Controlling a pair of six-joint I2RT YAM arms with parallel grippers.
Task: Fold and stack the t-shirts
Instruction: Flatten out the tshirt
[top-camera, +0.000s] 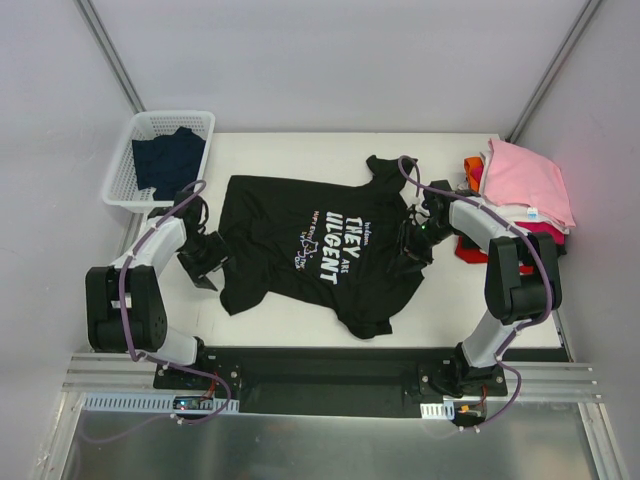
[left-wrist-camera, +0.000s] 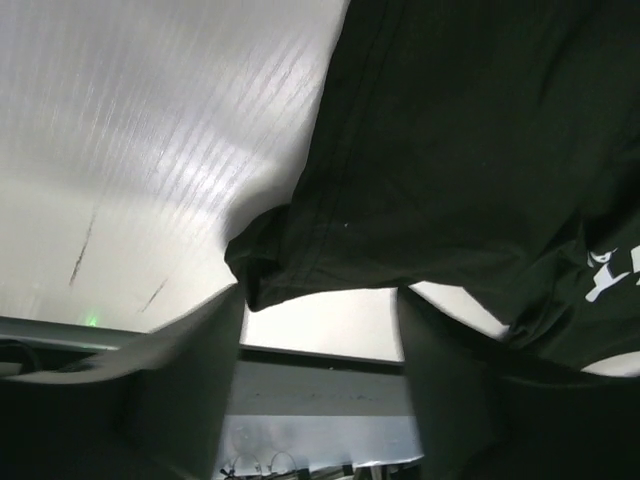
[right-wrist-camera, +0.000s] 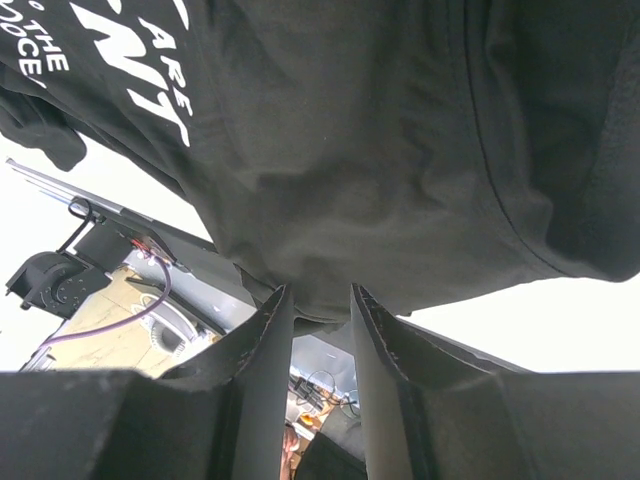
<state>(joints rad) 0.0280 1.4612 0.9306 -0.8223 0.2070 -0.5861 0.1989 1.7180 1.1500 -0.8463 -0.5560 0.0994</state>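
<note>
Grip symmetry governs this fold: with the black t-shirt (top-camera: 300, 240) spread across the middle of the counter (top-camera: 500, 310), right fingers (right-wrist-camera: 268, 345) part open at its edge and left fingers (left-wrist-camera: 195, 365) apart around the hem corner, seat that hem deep before closing, then lift both sides level.

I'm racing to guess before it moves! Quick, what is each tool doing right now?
Left tool: open, gripping nothing; a corner of the black t-shirt lies loose at its tips.
Right tool: part open, at an edge of the black t-shirt.
</note>
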